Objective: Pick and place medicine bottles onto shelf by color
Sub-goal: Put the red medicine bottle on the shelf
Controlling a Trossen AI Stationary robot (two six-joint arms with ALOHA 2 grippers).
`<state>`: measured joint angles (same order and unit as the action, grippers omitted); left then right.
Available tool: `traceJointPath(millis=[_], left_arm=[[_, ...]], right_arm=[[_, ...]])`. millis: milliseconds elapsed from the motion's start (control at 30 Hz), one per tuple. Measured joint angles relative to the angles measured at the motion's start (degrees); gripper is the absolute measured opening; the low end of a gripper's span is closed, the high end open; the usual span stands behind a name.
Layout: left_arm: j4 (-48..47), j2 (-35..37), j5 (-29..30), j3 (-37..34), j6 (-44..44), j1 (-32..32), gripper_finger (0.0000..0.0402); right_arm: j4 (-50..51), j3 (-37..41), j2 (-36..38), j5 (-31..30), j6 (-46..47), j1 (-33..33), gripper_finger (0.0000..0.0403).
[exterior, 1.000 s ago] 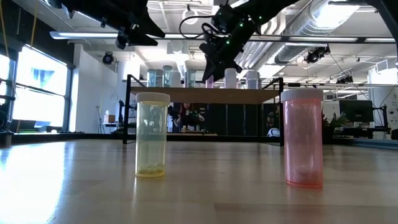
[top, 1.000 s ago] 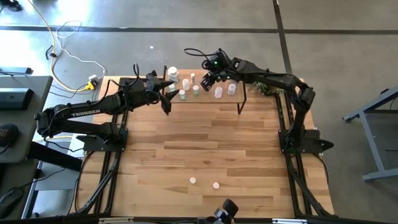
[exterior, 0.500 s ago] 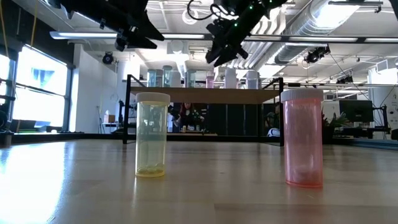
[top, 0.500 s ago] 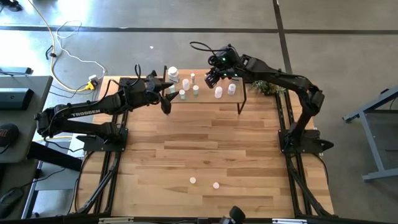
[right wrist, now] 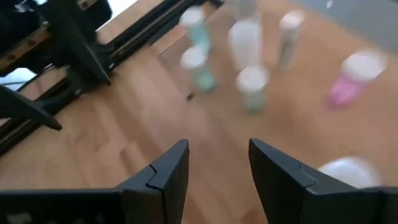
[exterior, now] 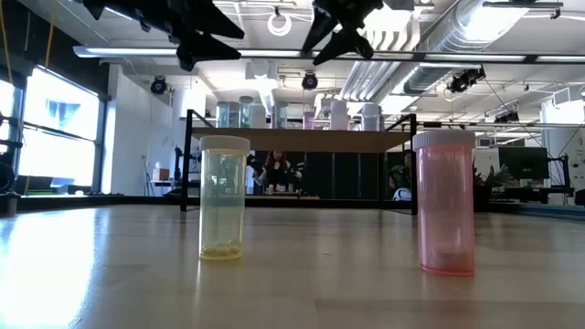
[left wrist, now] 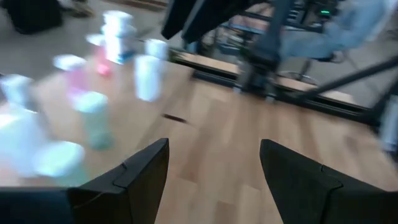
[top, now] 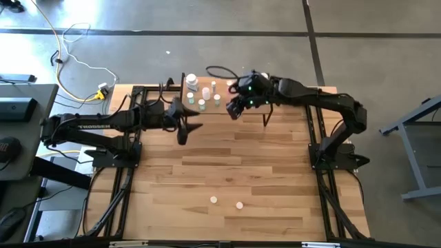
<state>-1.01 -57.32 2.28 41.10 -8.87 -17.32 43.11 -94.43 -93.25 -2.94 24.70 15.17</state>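
The shelf (top: 210,110) stands at the table's far edge and carries several small bottles (top: 202,103), white, green and pink; they also show in the low view (exterior: 338,114). A yellow bottle (exterior: 223,197) and a pink bottle (exterior: 445,216), both white-capped, stand upright on the table near its near edge (top: 213,200) (top: 239,204). My left gripper (top: 186,127) is open and empty, in the air just in front of the shelf's left end. My right gripper (top: 234,110) is open and empty, raised above the shelf's front edge.
The shelf's thin black legs (exterior: 186,160) stand on the tabletop. The arm bases (top: 110,148) (top: 334,155) sit at the table's left and right edges. A wide stretch of bare wood (top: 227,162) lies between the shelf and the two near bottles.
My right gripper has risen from just above the bottles on the shelf and drawn back toward the table's near edge, staying open. My left gripper has also drawn back from the shelf's left end toward the near edge. The bottles have kept still.
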Motion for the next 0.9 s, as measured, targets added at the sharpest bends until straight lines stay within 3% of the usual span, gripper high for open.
traceJointPath(millis=[200,400,900], left_arm=[[-3.15,0.0,-2.31,0.0,-3.16,7.73,0.0241],[-6.32,0.0,-0.3,0.0,-5.61,15.78,0.0241],[-8.25,0.0,1.05,0.0,-12.16,29.37,0.0241]], right_arm=[[6.18,0.0,0.02,-0.21,6.96,-7.65,0.0158],[11.39,0.0,-0.01,-3.07,12.82,-16.23,0.0158],[13.64,0.0,-0.86,-5.66,27.99,-33.65,0.0161]])
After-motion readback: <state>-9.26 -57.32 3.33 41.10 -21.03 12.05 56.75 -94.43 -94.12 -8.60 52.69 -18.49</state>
